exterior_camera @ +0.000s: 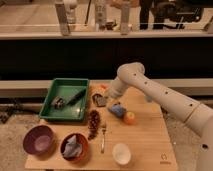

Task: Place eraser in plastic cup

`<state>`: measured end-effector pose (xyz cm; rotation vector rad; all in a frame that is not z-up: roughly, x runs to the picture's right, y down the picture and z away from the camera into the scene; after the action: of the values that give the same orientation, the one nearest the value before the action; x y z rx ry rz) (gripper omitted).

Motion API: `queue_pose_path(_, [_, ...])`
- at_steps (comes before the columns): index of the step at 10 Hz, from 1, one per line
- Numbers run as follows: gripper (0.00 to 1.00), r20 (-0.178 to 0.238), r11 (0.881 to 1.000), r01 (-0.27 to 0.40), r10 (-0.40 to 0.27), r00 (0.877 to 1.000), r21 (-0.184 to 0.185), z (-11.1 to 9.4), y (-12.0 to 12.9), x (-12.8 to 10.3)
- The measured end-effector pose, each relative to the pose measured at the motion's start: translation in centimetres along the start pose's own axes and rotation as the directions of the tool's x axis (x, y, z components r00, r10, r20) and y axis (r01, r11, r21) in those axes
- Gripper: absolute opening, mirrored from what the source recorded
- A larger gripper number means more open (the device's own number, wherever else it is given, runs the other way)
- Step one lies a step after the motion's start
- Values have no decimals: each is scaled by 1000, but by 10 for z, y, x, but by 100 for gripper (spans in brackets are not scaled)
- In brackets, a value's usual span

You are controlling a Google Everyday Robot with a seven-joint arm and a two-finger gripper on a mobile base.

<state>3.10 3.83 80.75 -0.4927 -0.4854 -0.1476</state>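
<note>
My gripper [100,99] hangs well above the far middle of the wooden table [145,145], just right of the green tray [50,111]. The arm reaches in from the right. A small pale bluish shape [148,98] behind the arm at the table's far right looks like the plastic cup, mostly hidden. A blue block [117,109], which looks like the eraser, and an orange ball [129,117] lie just right of the gripper.
The green tray holds a shiny metal cup [58,103] and a dark tool [76,96]. A pine cone [93,121] and a fork [103,136] lie mid-table. A purple bowl [38,139], an orange bowl [74,147] and a white bowl [121,153] stand along the front.
</note>
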Motion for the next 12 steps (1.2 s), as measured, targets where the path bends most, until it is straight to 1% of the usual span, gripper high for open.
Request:
queue_pose_path(1, [0, -7, 1000, -3, 4, 1000, 7, -10, -5, 5])
queue_pose_path(2, [0, -13, 1000, -5, 5, 1000, 12, -16, -8, 8])
queue_pose_path(5, [0, -36, 999, -18, 19, 999, 31, -27, -13, 23])
queue_pose_path(10, [0, -51, 998, -36, 39, 998, 48, -31, -18, 34])
queue_pose_path(12, [0, -52, 998, -33, 35, 998, 52, -30, -21, 35])
